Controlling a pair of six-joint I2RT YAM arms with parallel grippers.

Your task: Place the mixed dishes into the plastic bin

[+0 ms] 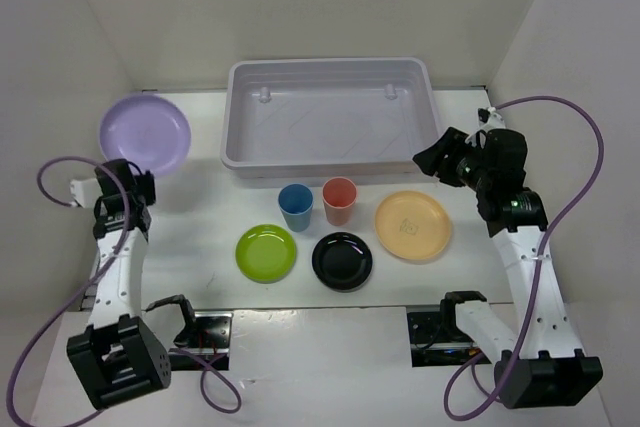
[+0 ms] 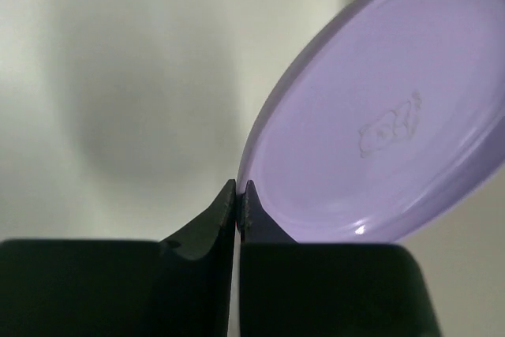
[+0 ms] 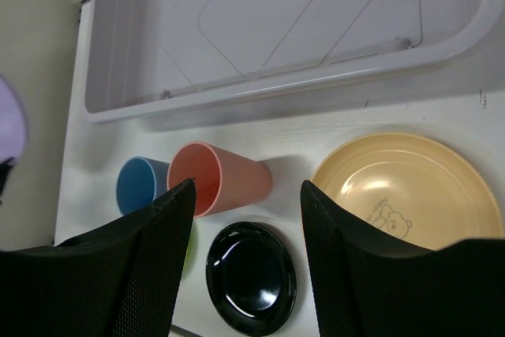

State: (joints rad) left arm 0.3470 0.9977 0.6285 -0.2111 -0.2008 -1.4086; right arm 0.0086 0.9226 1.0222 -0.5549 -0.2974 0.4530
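Mixed dishes all sit outside the plastic bin [image 1: 330, 161], which lies at the far middle of the desk [image 1: 200, 217] with its long side toward the arms. The lavender plate [image 1: 145, 133] is off past the bin's left end, close to the left wall, and the left end effector [image 1: 129, 171] has it by its near rim. In the left wrist view the two fingers [image 2: 254, 209] are drawn together to a thin slit with the plate's edge at their tips, and the plate stands tilted against the pale wall behind it. In front of the bin, the blue cup [image 1: 296, 206] and the salmon-red cup [image 1: 340, 200] stand upright just beside each other, the blue one on the left. Nearer the arms lie the lime green plate [image 1: 267, 252] and the glossy black plate [image 1: 343, 260], side by side and a little apart. The pale orange-yellow plate [image 1: 412, 225] rests flat to the right of the cups, a small bear printed in its well. The right end effector [image 1: 432, 162] hovers near the bin's right front corner, above the desk and beyond the orange-yellow plate. Its fingers are spread wide with nothing between them, and its wrist view looks down on the cups, the black plate and the bin's near rim.
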